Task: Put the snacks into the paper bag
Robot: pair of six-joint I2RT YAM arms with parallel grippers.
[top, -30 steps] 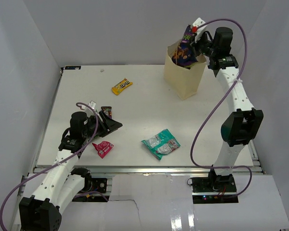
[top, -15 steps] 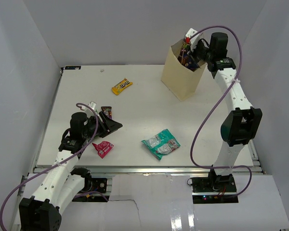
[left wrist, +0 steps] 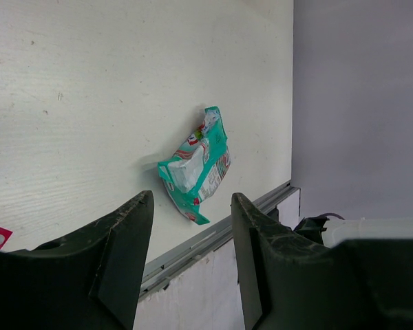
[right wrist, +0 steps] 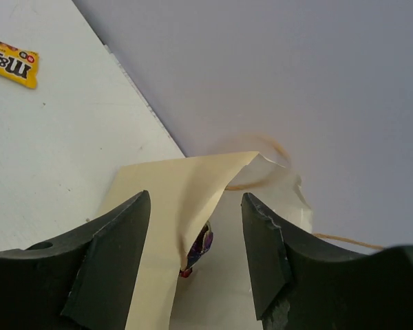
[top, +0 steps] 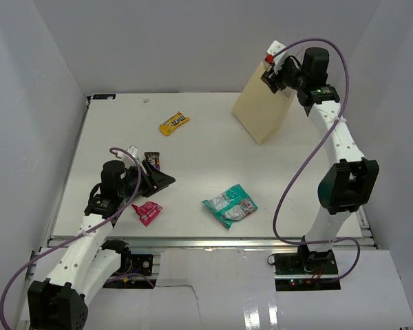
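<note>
**A:** How did the right pincer stand?

**B:** The right pincer [right wrist: 196, 256] was apart and held nothing. It was poised at the mouth of the paper bag [right wrist: 158, 206], which leaned at the far right of the surface [top: 206, 151]. A scrap of a purple packet [right wrist: 199, 247] showed inside the mouth, so I judged that at least one snack was in.

**A:** And the left?

**B:** The left pincer [left wrist: 189, 268] was apart and empty too, well above the surface near the front left. A dark brown pack [top: 151, 160] lay just beside it, and a red wrapper [top: 146, 212] lay near.

**A:** What else was out?

**B:** A teal-white pouch [top: 230, 205] lay toward the front middle, well apart from the bag. A yellow pack [top: 174, 123] lay farther back. With four packets on the surface, I reckoned most of the job remained.

**A:** Any writing?

**B:** The yellow pack read "m&m" in the right wrist view. The pouch's print was too small to read, and so was the print on the red and brown ones.
</note>
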